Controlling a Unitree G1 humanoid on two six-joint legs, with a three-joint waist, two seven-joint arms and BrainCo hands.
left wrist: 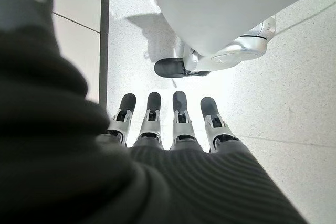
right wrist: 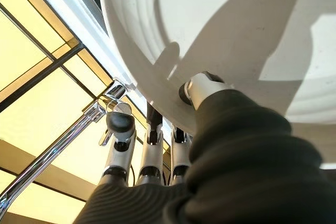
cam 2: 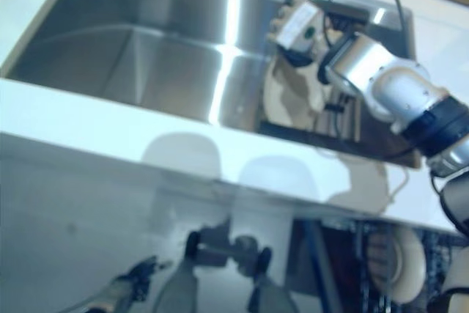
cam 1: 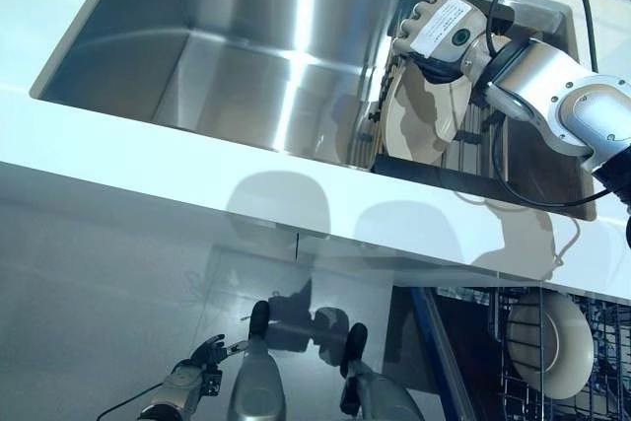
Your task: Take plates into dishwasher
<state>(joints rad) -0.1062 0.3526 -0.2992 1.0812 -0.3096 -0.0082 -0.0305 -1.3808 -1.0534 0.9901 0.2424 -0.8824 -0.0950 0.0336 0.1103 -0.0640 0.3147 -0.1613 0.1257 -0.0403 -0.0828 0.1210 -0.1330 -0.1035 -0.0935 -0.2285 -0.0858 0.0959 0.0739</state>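
Left eye view: a stainless sink point(cam 1: 227, 56) is sunk into a white counter point(cam 1: 148, 170). The main basin of the sink holds nothing visible; at the sink's right end sits a dark wire drying rack point(cam 1: 473, 160), and in that rack a cream plate point(cam 1: 422, 115) stands on edge. Below the counter, to the right of the sink, an open dishwasher basket point(cam 1: 523, 357) holds another white plate point(cam 1: 552, 342), also standing on edge among the wires.

The right hand point(cam 1: 434, 32) reaches from the right over the sink's rack end and lies at the top rim of the cream plate. In the right wrist view the thumb point(right wrist: 202, 87) presses against the plate's point(right wrist: 210, 30) face while the fingers point(right wrist: 119, 129) run up behind its rim, so the hand pinches the plate's edge. A chrome tap point(right wrist: 63, 135) shows just past those fingers.

The left hand point(cam 1: 192, 377) hangs low, well below the sink, near the floor; in its wrist view the fingers point(left wrist: 178, 114) are straight, side by side, and hold nothing.
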